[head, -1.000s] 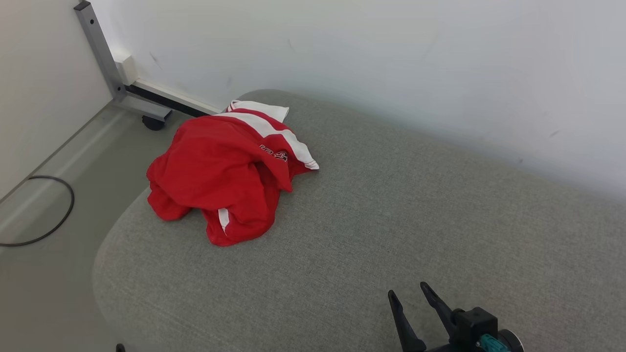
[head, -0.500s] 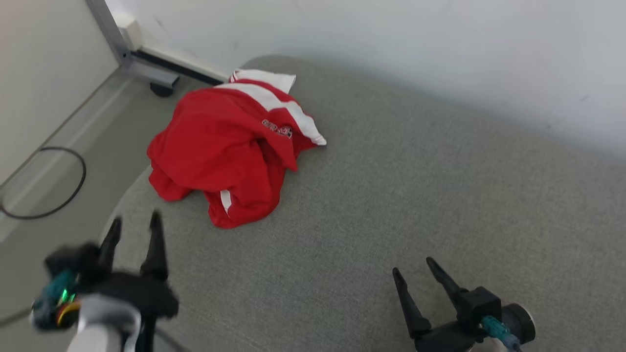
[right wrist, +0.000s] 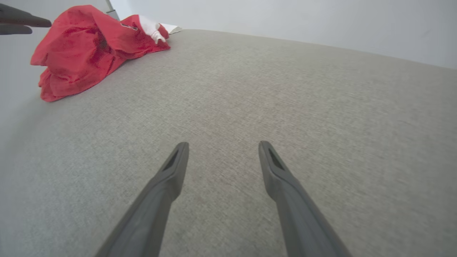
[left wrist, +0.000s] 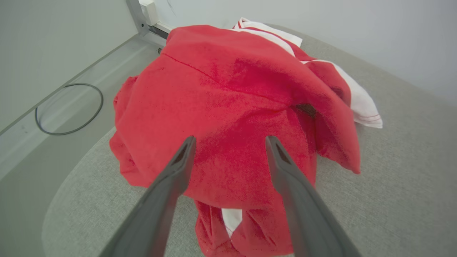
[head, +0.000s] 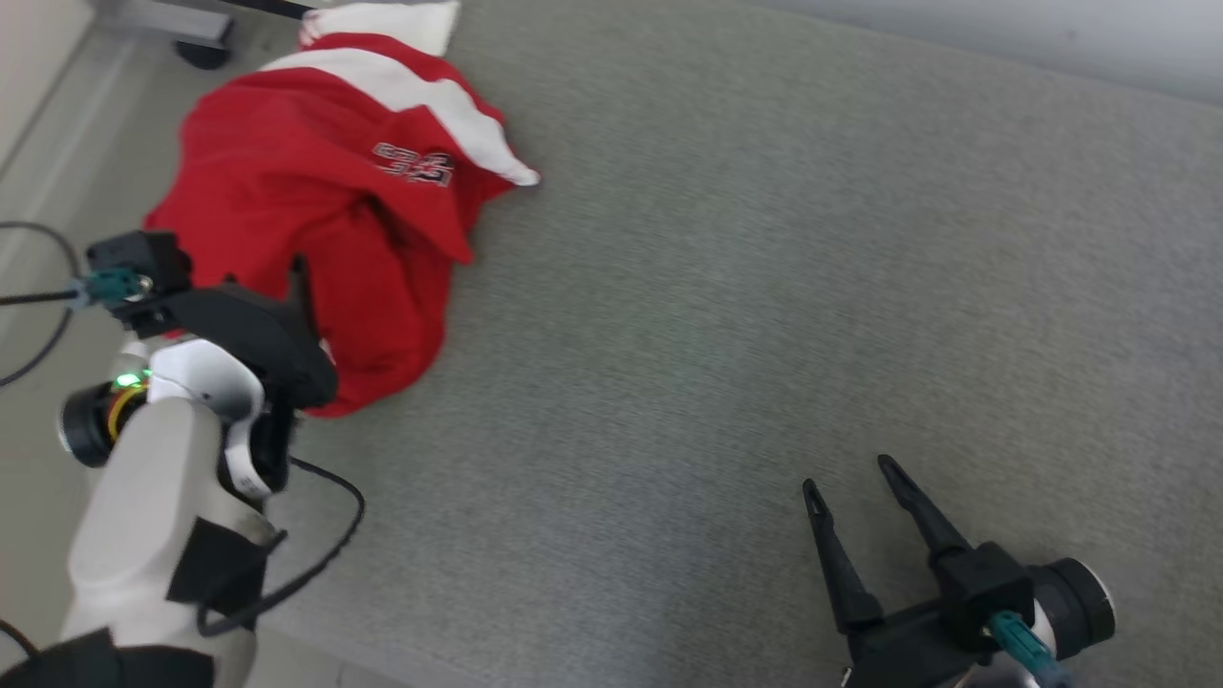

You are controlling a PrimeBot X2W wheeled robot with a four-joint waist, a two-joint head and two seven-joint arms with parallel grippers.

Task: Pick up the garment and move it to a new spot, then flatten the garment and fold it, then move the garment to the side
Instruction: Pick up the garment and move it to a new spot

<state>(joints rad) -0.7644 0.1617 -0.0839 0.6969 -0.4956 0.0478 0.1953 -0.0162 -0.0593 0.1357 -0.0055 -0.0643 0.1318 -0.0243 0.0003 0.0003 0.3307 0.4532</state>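
The garment lies crumpled at the far left corner of the cushion, close to the edge above the floor.

The left hand is fully open and empty, its fingers in the air just short of the red heap. The tips do not touch cloth yet.

The right hand is fully open and empty, well apart from the garment over bare cushion.

Hazards:
- Shallow pinch: only the top layer may be caught, so the rest trails or slips free.
- Sideways pull toward the edge: the heap may slide onto the floor.
- Deep plunge: fingertips may jam into the cushion.
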